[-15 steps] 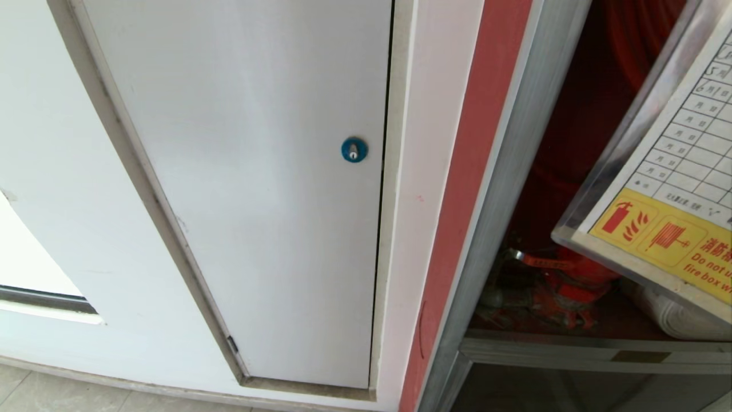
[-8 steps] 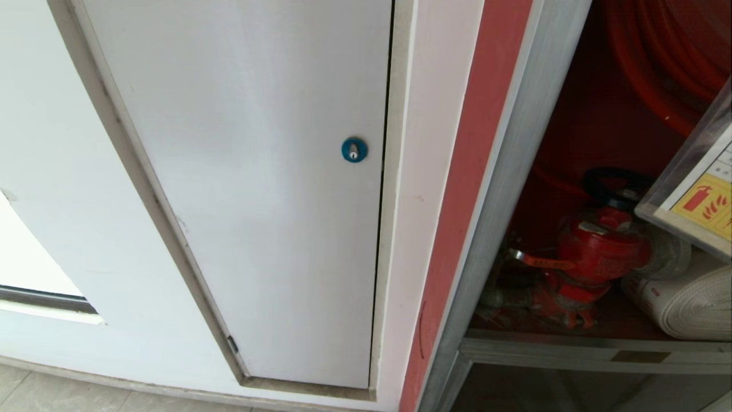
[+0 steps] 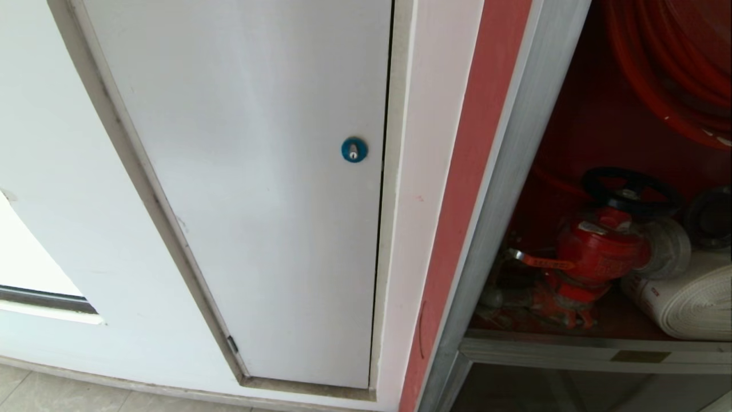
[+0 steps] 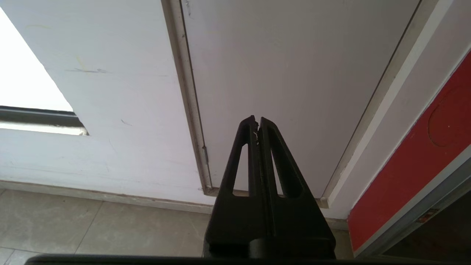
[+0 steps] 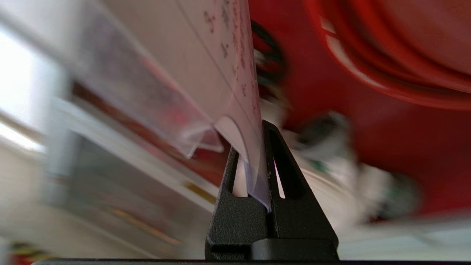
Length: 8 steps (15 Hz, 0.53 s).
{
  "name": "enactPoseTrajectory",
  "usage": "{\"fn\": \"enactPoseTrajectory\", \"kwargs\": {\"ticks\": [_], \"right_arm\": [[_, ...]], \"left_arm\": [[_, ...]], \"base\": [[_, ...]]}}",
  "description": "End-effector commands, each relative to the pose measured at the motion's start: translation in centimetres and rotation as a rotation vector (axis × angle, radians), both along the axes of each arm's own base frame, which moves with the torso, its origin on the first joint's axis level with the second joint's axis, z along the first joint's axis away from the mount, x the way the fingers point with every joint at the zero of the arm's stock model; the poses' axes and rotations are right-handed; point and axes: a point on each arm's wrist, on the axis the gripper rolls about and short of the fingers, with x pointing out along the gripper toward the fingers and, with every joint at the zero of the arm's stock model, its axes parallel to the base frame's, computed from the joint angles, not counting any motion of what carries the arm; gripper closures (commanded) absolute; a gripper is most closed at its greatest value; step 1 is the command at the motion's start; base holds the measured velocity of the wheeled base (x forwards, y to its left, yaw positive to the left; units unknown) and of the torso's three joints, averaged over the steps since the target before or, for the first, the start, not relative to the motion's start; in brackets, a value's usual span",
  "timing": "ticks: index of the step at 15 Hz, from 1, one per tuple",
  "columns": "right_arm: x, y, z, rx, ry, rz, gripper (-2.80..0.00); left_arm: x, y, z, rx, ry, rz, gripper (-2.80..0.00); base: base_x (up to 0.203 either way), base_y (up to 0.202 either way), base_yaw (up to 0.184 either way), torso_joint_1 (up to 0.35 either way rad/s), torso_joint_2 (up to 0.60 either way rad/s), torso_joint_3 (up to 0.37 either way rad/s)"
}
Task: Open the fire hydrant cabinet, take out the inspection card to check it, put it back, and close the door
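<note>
The fire hydrant cabinet (image 3: 577, 189) stood open and the right end effector (image 5: 262, 147) pinched the inspection card (image 5: 235, 92); returning it and shutting up remained.

Two matte black plastic grippers are seen: left gripper (image 4: 257, 123) and right gripper (image 5: 262, 147), each with tapered fingers pierced by long slots.
</note>
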Motion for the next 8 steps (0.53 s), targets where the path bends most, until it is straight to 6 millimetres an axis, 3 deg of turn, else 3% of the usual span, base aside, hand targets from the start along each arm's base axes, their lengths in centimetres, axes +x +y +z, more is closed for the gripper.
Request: {"fn": "enactPoseTrajectory", "kwargs": {"ticks": [1,8], "right_arm": [[0.3,0.1,-0.2,-0.105,0.007,-0.066,0.00],[2.3,1.6,-0.4,-0.301,0.065,-0.227,0.00]], "left_arm": [[0.0,0.0,0.0,0.000,0.002,0.000,0.00],[0.0,0.0,0.0,0.000,0.002,0.001,0.00]], "base": [[0.000,0.000,0.000,0.000,0.00,0.000],[0.000,0.000,0.000,0.000,0.00,0.000]]}}
